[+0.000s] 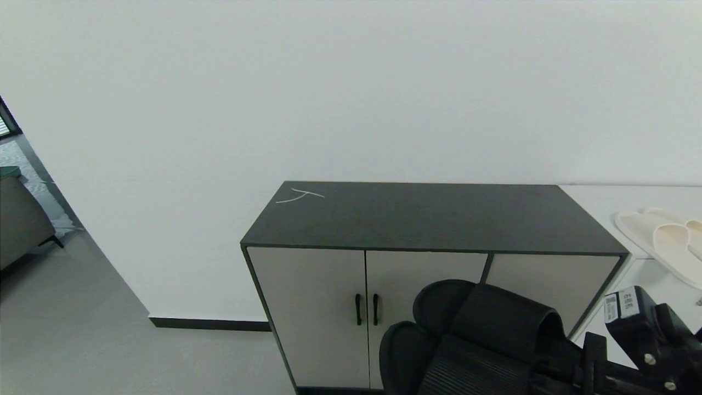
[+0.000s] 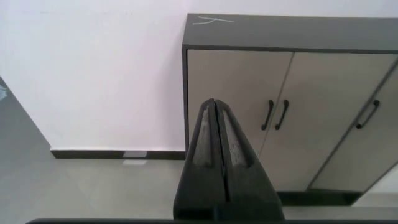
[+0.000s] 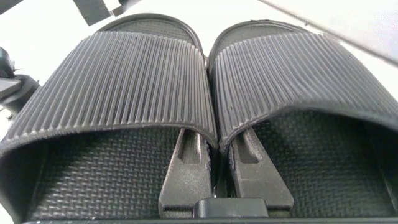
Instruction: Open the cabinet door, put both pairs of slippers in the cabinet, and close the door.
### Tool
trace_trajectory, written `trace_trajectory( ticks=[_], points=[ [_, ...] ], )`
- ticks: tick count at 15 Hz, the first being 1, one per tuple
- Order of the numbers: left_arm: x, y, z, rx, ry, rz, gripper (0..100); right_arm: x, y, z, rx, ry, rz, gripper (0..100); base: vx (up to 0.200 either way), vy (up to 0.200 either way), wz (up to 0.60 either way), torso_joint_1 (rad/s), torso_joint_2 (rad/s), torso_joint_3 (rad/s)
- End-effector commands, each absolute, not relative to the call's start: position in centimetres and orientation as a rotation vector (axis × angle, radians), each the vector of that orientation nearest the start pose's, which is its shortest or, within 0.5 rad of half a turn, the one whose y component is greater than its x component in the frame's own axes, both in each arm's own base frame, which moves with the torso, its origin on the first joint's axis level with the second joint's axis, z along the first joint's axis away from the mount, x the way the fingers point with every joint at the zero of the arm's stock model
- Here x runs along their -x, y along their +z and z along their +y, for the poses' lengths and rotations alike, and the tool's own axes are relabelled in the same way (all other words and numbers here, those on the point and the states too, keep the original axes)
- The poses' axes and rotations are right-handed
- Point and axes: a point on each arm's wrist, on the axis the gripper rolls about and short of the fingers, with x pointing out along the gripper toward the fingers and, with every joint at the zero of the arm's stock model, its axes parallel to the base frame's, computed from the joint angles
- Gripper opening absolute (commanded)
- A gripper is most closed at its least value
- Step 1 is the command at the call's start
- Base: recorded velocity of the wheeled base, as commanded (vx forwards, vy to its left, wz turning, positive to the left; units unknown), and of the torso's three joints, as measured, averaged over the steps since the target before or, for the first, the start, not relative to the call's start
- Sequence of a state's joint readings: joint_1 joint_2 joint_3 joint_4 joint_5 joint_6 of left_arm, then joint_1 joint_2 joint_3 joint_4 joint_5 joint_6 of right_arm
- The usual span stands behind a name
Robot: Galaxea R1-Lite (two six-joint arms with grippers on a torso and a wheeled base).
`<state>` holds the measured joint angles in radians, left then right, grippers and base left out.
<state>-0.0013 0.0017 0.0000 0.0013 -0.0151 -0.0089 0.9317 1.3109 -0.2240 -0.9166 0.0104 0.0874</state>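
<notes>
A pair of black ribbed slippers hangs in front of the cabinet's lower right part. My right gripper is shut on the pair, one finger under each strap and the two inner side walls pinched between them. The cabinet has a dark top and light doors. The two left doors meet at a pair of black handles and look closed. A white pair of slippers lies on the white surface to the cabinet's right. My left gripper is shut and holds nothing, low before the cabinet's left front corner.
A white wall stands behind the cabinet, with a black baseboard at the floor. Open grey floor spreads to the left. A grey sofa stands at the far left. A third door with its own handle is on the cabinet's right.
</notes>
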Motion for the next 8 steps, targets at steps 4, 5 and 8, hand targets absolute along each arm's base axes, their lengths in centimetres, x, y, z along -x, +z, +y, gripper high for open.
trace_trajectory(
  ticks=[4, 5, 8],
  points=[
    [2.27, 7.54, -0.03, 0.011, -0.015, 0.003, 0, -10.25, 15.27, 13.86, -0.001, 0.933, 0.201, 0, 0.000, 0.000, 0.00, 0.000, 0.00, 0.000],
    [2.27, 7.54, -0.03, 0.011, -0.014, 0.003, 0, -10.25, 15.27, 13.86, -0.001, 0.933, 0.201, 0, 0.000, 0.000, 0.00, -0.066, 0.11, 0.066],
    [2.27, 7.54, -0.03, 0.011, -0.015, 0.003, 0, -10.24, 15.23, 13.84, -0.001, 0.933, 0.202, 0, 0.000, 0.000, 0.00, -0.149, 0.33, 0.165]
  ],
)
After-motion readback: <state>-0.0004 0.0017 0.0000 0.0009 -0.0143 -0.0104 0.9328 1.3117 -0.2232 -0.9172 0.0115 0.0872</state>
